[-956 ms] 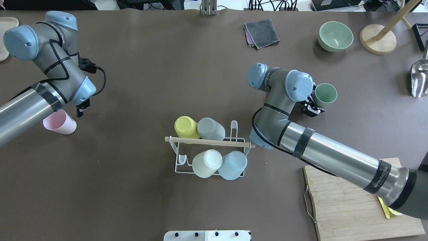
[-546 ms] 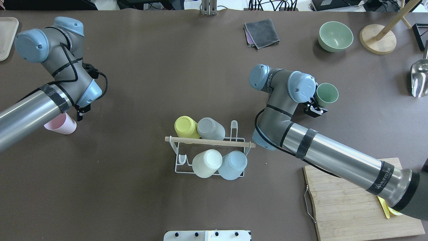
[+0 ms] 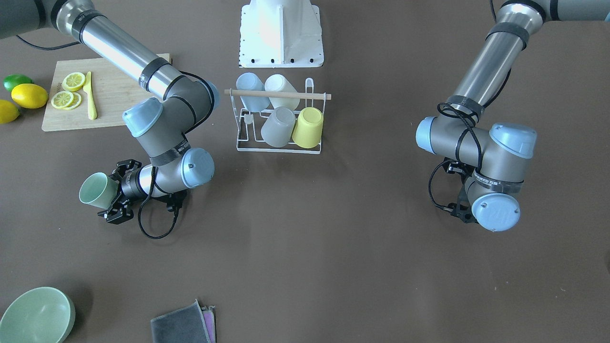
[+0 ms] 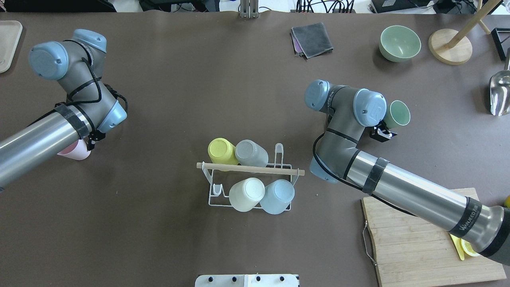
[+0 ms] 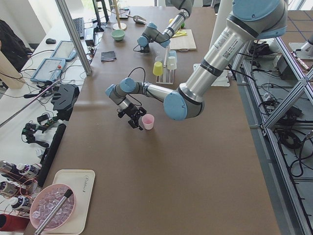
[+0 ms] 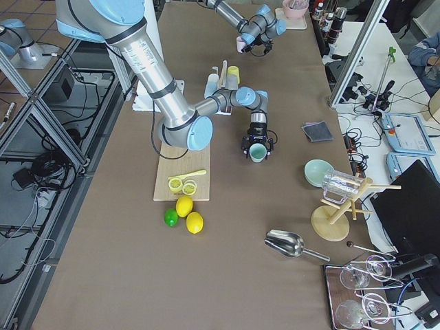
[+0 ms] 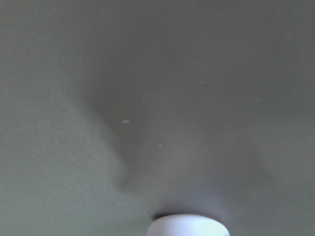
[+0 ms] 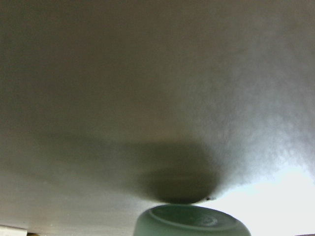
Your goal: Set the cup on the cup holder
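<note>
While four cups sit upturned on the cup holder [image 4: 247, 168], nearest the robot's base, two of its pegs look free. Farther out, a pink cup [image 4: 77, 153] stands on the tabletop [image 4: 199, 79] just beside the left gripper [image 4: 94, 137]; that gripper is wide open. Farthest out, the right gripper [image 3: 112, 193] clasps the green cup [image 3: 93, 190] sideways, clear of the tabletop. The carry seems in hand; next, the green cup needs turning mouth-down over a free peg.

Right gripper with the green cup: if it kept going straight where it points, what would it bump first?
Probably the bare table: past the green cup in the right gripper, its wrist view shows nothing else.
</note>
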Tool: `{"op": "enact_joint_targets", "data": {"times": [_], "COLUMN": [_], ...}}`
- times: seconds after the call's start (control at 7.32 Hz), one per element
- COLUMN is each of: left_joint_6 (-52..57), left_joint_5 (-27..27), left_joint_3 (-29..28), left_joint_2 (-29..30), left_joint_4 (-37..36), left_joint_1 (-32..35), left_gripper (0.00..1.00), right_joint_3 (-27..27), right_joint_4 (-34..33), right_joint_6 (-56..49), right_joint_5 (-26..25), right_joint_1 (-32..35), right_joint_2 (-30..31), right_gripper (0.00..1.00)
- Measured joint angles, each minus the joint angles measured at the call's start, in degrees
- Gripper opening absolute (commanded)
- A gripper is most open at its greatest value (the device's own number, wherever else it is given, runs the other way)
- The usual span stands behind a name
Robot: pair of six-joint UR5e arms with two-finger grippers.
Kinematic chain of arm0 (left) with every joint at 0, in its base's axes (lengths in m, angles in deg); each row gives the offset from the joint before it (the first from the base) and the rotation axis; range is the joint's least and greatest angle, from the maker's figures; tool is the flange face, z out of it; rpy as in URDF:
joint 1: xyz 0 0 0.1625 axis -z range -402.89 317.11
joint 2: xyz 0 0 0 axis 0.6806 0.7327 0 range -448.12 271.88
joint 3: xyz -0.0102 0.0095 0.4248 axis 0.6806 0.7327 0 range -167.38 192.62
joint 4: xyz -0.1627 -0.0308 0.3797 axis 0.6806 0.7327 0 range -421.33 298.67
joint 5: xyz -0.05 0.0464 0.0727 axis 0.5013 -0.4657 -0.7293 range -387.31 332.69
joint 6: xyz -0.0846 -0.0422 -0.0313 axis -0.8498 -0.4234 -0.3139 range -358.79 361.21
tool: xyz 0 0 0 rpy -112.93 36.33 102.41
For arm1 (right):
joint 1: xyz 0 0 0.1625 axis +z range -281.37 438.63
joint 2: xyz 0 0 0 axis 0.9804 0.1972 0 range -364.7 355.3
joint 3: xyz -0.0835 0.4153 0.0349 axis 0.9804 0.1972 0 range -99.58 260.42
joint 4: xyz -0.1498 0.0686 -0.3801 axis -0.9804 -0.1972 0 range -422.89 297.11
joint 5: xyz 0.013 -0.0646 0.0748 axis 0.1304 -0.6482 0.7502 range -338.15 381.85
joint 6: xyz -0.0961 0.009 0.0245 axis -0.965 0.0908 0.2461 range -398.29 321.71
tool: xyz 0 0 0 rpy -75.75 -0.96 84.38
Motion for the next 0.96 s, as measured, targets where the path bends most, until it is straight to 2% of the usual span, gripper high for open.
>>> {"op": "enact_joint_targets", "data": {"times": [0.14, 0.41, 0.82, 0.96], "left_joint_6": [0.1, 0.1, 1.5, 1.9], "left_joint_5": [0.0, 0.3, 0.5, 0.5], "left_joint_3": [-0.2, -0.2, -0.1, -0.2], "left_joint_2": [0.1, 0.4, 0.3, 0.2], "left_joint_4": [-0.4, -1.6, -3.6, -3.8], "left_joint_1": [0.0, -0.1, -0.3, -0.3], "left_gripper": [0.97, 0.97, 0.95, 0.8], "right_joint_3": [-1.2, -4.5, -6.2, -7.5], "right_joint_4": [0.0, 0.1, 0.2, 0.2], "right_joint_6": [0.0, -0.7, -8.6, -11.8], "right_joint_5": [-0.4, -0.7, -0.5, -0.3], "right_joint_1": [0.1, 0.9, 5.1, 6.9], "right_joint_2": [0.8, 3.0, 3.5, 3.8], "right_gripper": [0.0, 0.0, 0.0, 0.0]}}
